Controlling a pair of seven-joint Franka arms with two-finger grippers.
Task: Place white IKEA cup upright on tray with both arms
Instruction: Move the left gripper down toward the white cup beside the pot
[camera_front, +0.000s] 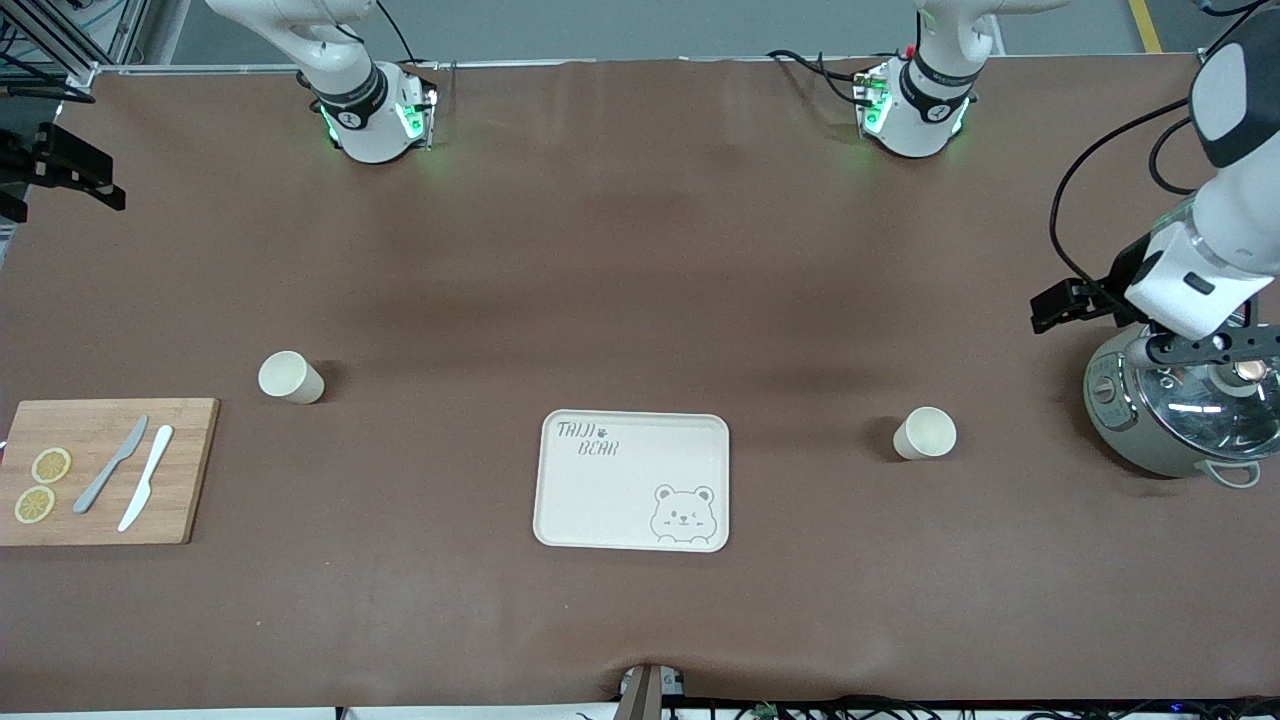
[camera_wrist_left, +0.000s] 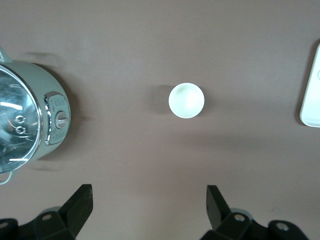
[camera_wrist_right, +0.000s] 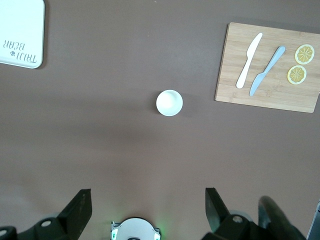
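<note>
The cream-white tray (camera_front: 632, 480) with "TAIJI BEAR" lettering lies at the middle of the table, near the front camera. One white cup (camera_front: 925, 433) stands mouth up beside it toward the left arm's end, and shows in the left wrist view (camera_wrist_left: 186, 100). A second white cup (camera_front: 290, 377) stands toward the right arm's end, and shows in the right wrist view (camera_wrist_right: 169, 102). My left gripper (camera_front: 1210, 347) (camera_wrist_left: 149, 192) is open and empty, high over the table by the pot. My right gripper (camera_front: 65, 170) (camera_wrist_right: 148, 195) is open and empty, high over the right arm's end.
A grey-green pot with a glass lid (camera_front: 1170, 420) (camera_wrist_left: 30, 120) stands at the left arm's end. A wooden cutting board (camera_front: 100, 470) (camera_wrist_right: 270, 65) with two knives and two lemon slices lies at the right arm's end. The tray's edge shows in both wrist views (camera_wrist_left: 311, 100) (camera_wrist_right: 20, 35).
</note>
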